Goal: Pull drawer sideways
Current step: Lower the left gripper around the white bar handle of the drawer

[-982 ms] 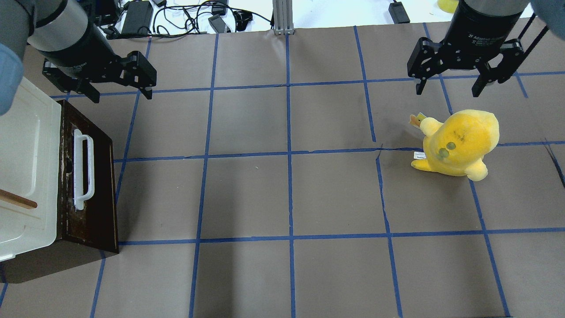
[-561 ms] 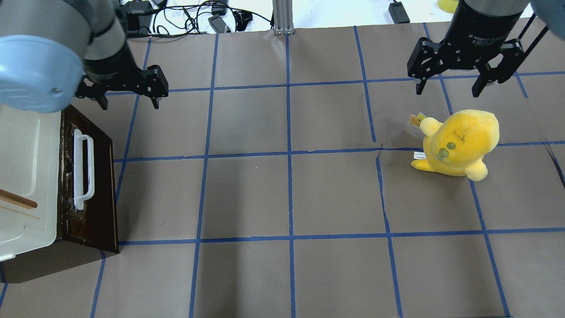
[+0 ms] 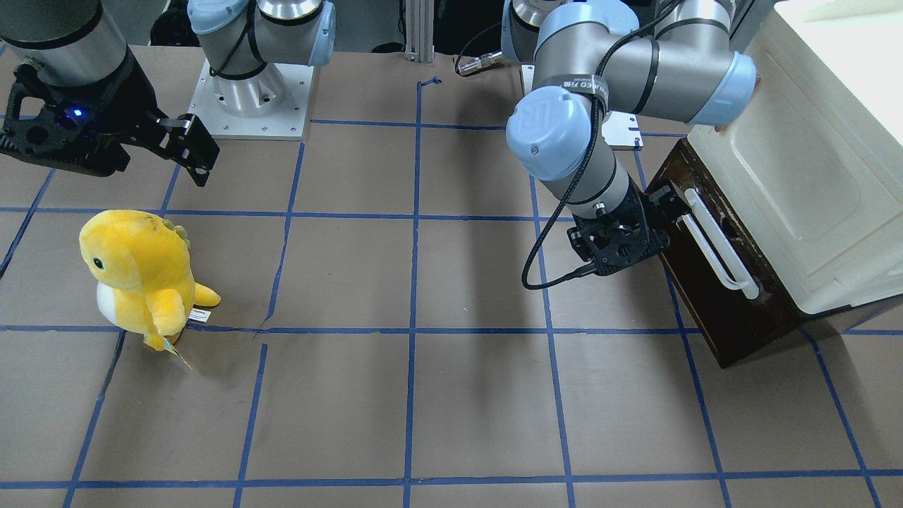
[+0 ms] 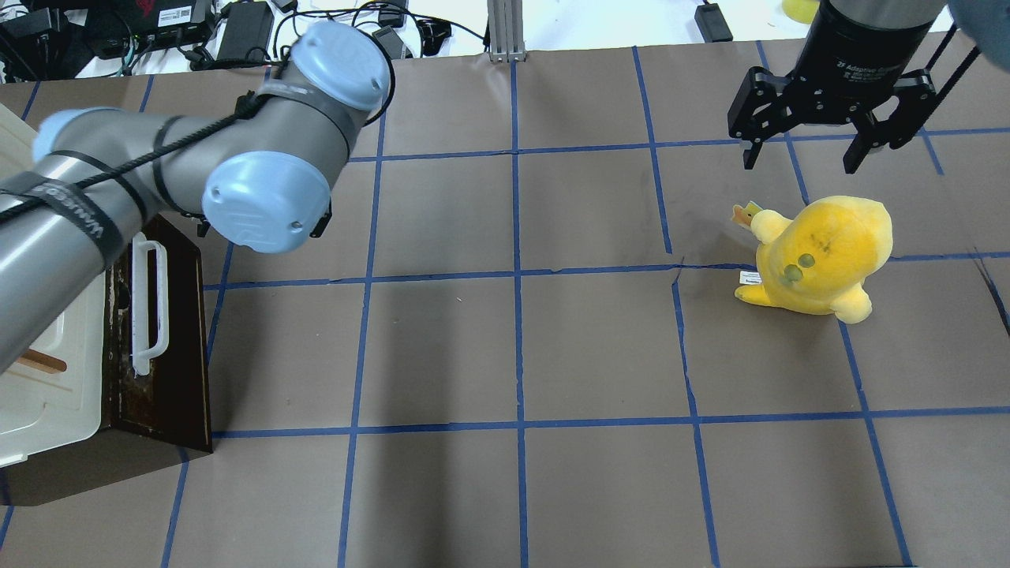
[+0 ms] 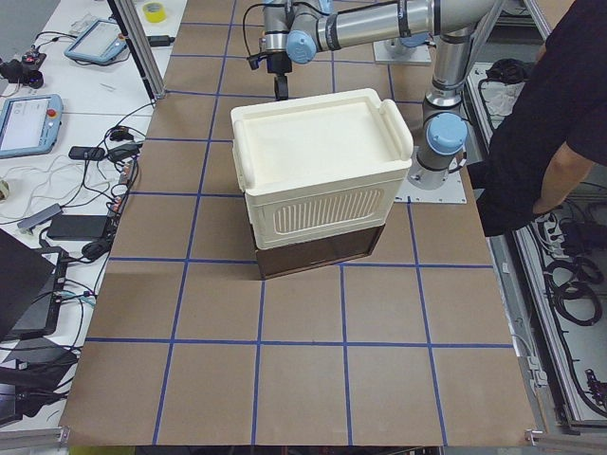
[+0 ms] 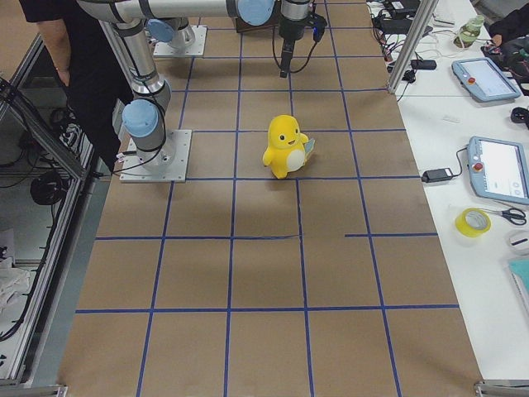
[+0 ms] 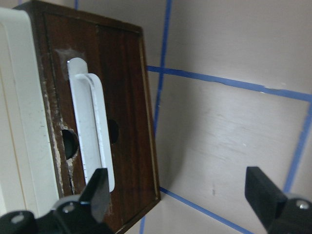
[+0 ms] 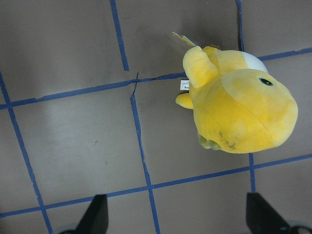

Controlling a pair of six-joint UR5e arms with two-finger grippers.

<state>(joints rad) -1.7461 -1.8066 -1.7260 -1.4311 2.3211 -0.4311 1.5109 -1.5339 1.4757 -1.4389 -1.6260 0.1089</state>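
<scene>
- Dark brown drawer [image 7: 127, 107] front with white handle [image 7: 91, 122] sits just beside the left jaws; contact unclear.
- Left jaws wide, empty.
- Right jaws wide, empty; yellow plush [image 8: 239, 112] below them on the bench [image 8: 83, 141].

A yellow plush toy [image 6: 286, 145] stands upright on the brown, blue-taped counter [image 6: 264, 273], white belly toward the camera; beyond the toy the right tool [image 6: 283, 68] hangs pointing down, well apart from it, its fingers too small to judge; on the view's left of the toy sits a blue-capped arm base [image 6: 144, 124]; on its right lie a power brick [image 6: 433, 175], a control pendant [image 6: 498, 169] and a tape roll [image 6: 472, 222].
</scene>
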